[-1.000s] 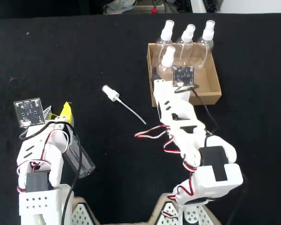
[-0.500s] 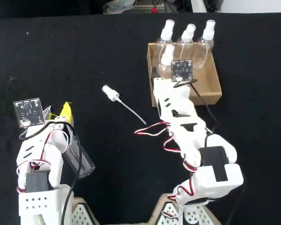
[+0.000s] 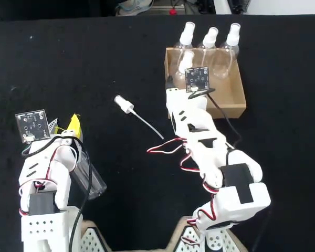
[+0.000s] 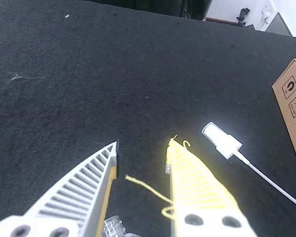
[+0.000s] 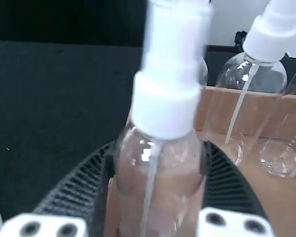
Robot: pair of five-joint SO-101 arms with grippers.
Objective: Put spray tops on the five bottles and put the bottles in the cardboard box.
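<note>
**Capped bottle** [image 5: 138, 158]. Clear plastic, empty, with a white spray top fitted. It is upright over the near left corner of the cardboard box [image 3: 230, 94]. Whether its base touches the box floor cannot be told.
- Holder: the right gripper [image 5: 158, 148], opening round the body just under the shoulder.
- Handling (judged): very light, and a hard squeeze would probably dent the thin wall. The smooth surface is likely to slip. The sprayer makes it top-heavy, so it may tip when let go. It is best taken round the body, not by the top.

**Row of three bottles** [image 3: 210, 50]. All capped and upright, side by side along the far wall of the box.

**Open bottle** [image 3: 90, 178]. Clear plastic with no top, at the near left of the table [image 3: 94, 63].
- Holder: none; it lies on the table. The bottle lies below the left gripper's fingers, with its neck showing near their base. The tips stand apart, and the gripper is not gripping it.
- Handling (judged): as for the capped bottle. The neck must be kept steady to receive the top.

**Loose spray top** [image 3: 124, 104]. A white head lying on the table between the arms, well apart from the box. Its thin tube [image 3: 147, 126] trails toward the right arm.
- Handling (judged): almost weightless, with a bendy tube. It should be taken by the head so that the tube hangs free for threading into the neck.
</note>
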